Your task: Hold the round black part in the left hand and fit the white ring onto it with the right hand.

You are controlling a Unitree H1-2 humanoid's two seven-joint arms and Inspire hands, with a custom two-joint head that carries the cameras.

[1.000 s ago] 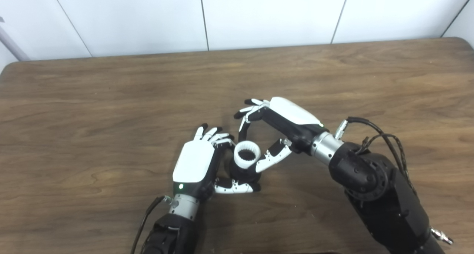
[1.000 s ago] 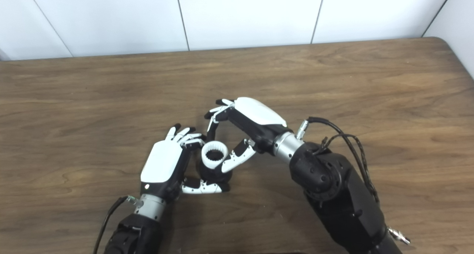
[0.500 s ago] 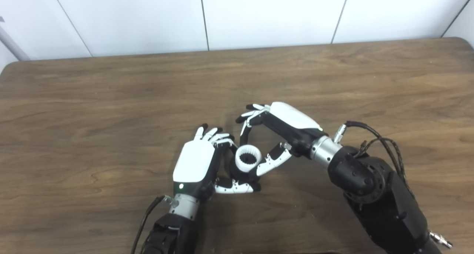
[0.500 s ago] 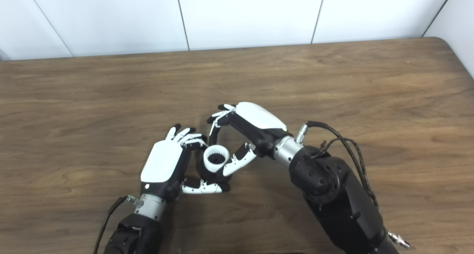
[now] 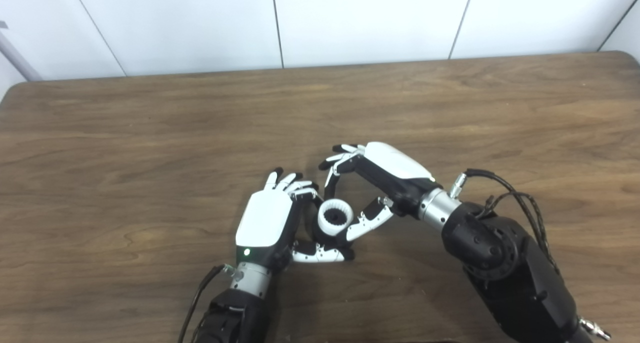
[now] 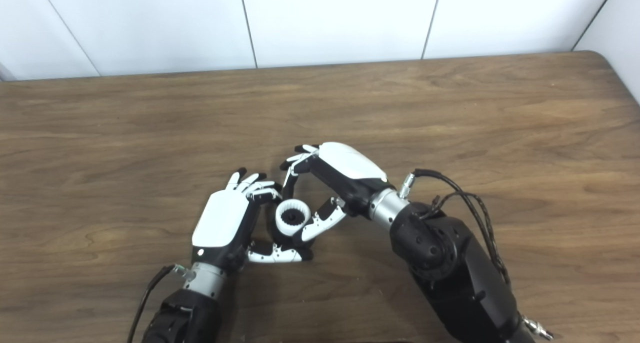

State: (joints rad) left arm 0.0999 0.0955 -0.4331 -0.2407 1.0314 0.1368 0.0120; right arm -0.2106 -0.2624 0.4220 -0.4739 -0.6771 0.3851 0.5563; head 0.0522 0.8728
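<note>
- While my left hand (image 5: 263,223) curls around the round black part (image 5: 326,236) low on the table (image 5: 150,148), the left eye view shows my right hand (image 5: 380,178) pinching the white ring (image 5: 335,218) atop it: seating step.
- From the right eye view, the ring sits on the part; whether fully seated, I cannot tell. Next I'd press down squarely.

A brown wooden table (image 5: 150,133) (rounded corners) stands against white wall panels (image 5: 365,18).

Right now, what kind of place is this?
Probably a robot lab or test bench: a bare wooden table, plain white wall panels, and only a white ring and a round black part held between the hands.
</note>
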